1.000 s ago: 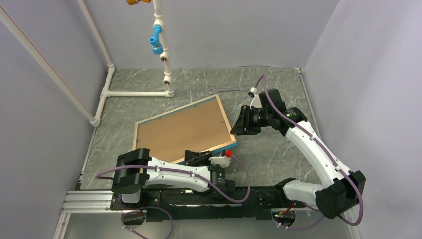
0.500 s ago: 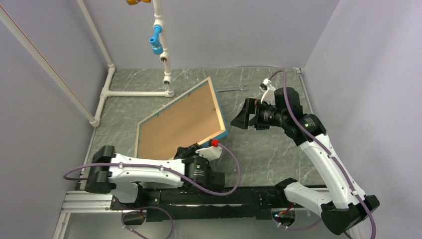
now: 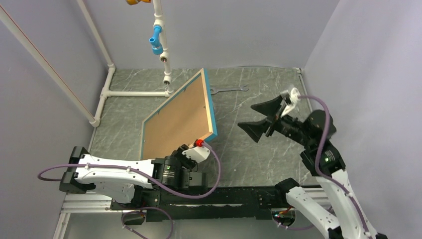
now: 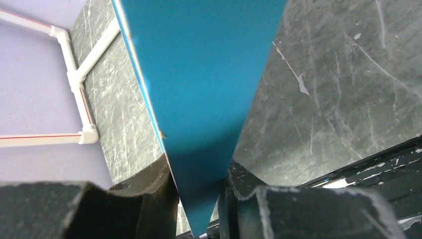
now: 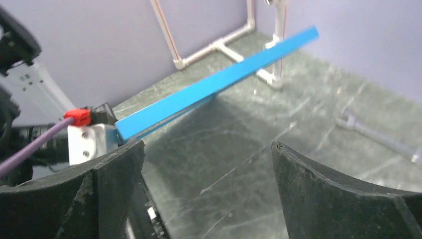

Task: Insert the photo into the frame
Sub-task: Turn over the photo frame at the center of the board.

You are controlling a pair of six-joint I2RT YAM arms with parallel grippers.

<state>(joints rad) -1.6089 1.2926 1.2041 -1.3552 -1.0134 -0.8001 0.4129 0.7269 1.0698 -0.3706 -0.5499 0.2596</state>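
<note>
Blue on its sides and tan on its back, the frame (image 3: 209, 104) is now tilting steeply, the edge nearest the right jaws lifted high. A second ago it was already held up off the counter (image 3: 259, 159), tilted less.

The left arm (image 3: 114, 169) is tipping it up. Its jaws are clamping narrowly on the frame's near corner, one on each face, and the wrist view is showing the blue side edge rising straight out from between them.

The right arm (image 3: 318, 149) is backing off. Its jaws were partly closed beside the frame's edge, and they are now gaping as wide as they go and holding nothing. The frame is standing well apart in front of them, and a wrench (image 3: 228, 90) is lying on the counter beyond their tips.

The brown backing board (image 3: 174, 124) is filling the frame's back, facing away from the right jaws. The photo is not showing in any view, so whether it is sitting under the board cannot be told.

The left jaws alone appear to be carrying the frame, probably turning it over. A slip at that single corner looks like the main risk.
</note>
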